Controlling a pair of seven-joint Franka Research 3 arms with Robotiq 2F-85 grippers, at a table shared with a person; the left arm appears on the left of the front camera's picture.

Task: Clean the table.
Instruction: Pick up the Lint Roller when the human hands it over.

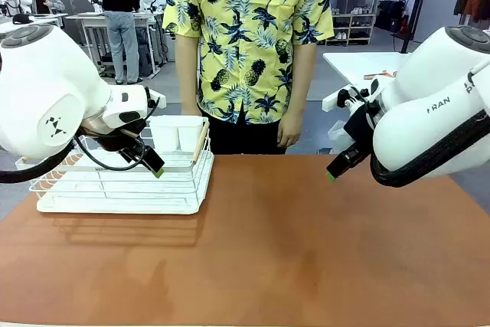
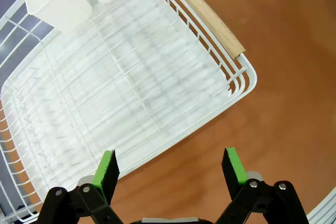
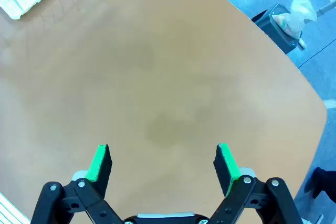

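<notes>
My left pincer (image 2: pixel 170 166), spread, hangs over a white wire rack (image 2: pixel 247 77), edges cropped; right pincer (image 3: pixel 164 162), spread, over smooth matte worktop (image 3: pixel 157 77).

The wide matte table top (image 1: pixel 291 250) is reddish-brown, the wire rack (image 1: pixel 115 203) white, the person's shirt (image 1: pixel 245 28) yellow with dark pineapples and leaves.

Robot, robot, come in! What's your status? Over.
Left pincer open over rack edge. Right pincer open over table. Rack sits on table's left end.
</notes>
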